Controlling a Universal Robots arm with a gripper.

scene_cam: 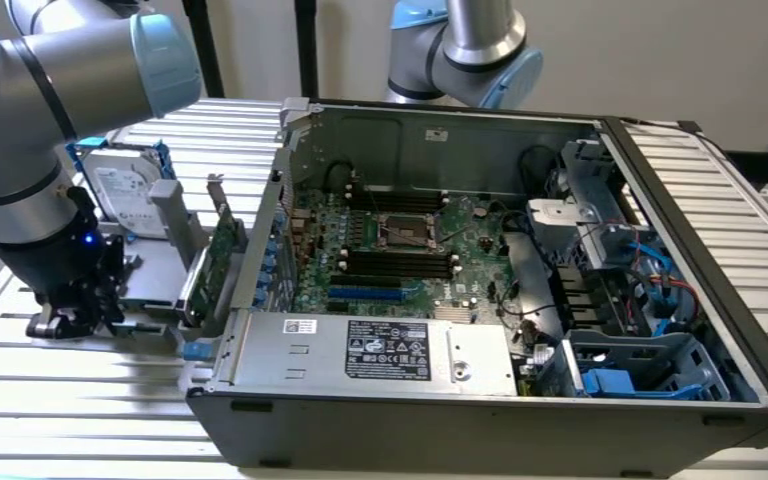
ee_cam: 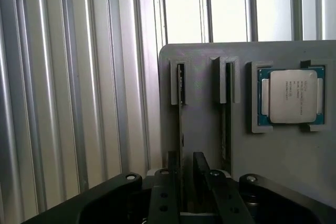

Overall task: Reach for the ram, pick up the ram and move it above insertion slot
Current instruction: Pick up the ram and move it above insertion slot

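My hand sits narrowly spread astride the ram: thin, light, brittle, so I'd pinch its flat faces

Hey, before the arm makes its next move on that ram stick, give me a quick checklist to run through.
1. Gripper lined up on the ram: ok.
2. Fingers on either side of the stick, with a gap showing: ok, open.
3. Pads touching the ram: cannot tell.
4. Neighbouring stick outside the fingers: ok.
5. Ram lifted out of the grey holder: not ok, it sits in its slot.
6. Black motherboard slots free to receive it: ok, they look empty.
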